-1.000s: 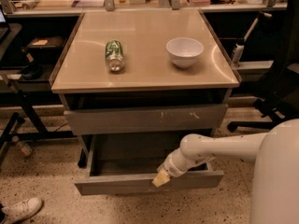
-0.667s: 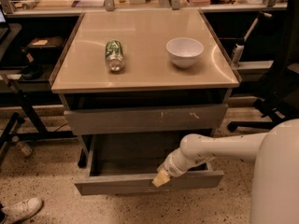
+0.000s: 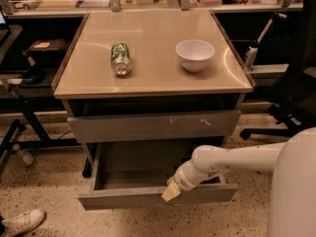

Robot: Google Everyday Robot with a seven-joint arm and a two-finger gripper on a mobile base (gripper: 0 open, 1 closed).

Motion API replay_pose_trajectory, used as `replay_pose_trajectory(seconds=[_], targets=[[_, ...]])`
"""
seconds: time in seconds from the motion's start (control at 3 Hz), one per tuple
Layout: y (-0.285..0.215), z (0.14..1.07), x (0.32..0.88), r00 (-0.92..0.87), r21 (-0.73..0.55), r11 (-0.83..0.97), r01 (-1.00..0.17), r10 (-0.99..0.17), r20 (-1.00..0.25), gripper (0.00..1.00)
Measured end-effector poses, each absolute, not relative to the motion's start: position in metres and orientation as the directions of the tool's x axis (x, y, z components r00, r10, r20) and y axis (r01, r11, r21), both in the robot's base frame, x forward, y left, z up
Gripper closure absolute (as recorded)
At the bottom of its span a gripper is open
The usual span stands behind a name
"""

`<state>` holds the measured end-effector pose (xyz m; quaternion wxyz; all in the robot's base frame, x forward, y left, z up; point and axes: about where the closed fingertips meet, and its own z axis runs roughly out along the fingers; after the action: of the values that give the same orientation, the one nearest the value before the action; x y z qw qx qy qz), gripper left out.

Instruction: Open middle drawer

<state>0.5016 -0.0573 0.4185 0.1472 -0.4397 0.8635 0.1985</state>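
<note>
My gripper (image 3: pixel 171 192), whose closure I cannot tell, sits at the near front panel of the middle drawer (image 3: pixel 123 199), which stands pulled out beneath the scratched drawer front (image 3: pixel 148 126), so I judge the opening essentially complete.

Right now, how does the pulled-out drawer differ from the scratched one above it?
The middle drawer is pulled far out, with its grey tray showing; the upper drawer sits in under the tabletop. The upper drawer's front has white scratches, while the middle drawer's front is plain. The gripper is at the middle drawer's front edge, and nothing touches the upper drawer. Both have flat grey fronts with no handles.
</note>
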Motion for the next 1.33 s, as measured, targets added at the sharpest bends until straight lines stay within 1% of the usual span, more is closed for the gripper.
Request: replay_pose_trajectory(seconds=[0.67, 1.33], targets=[[-0.057, 0.422, 0.496, -0.608, 0.219, 0.579, -0.786, -0.659, -0.442, 1.0], [-0.057, 0.424, 0.473, -0.651, 0.253, 0.611, -0.75, -0.615, -0.445, 1.0]])
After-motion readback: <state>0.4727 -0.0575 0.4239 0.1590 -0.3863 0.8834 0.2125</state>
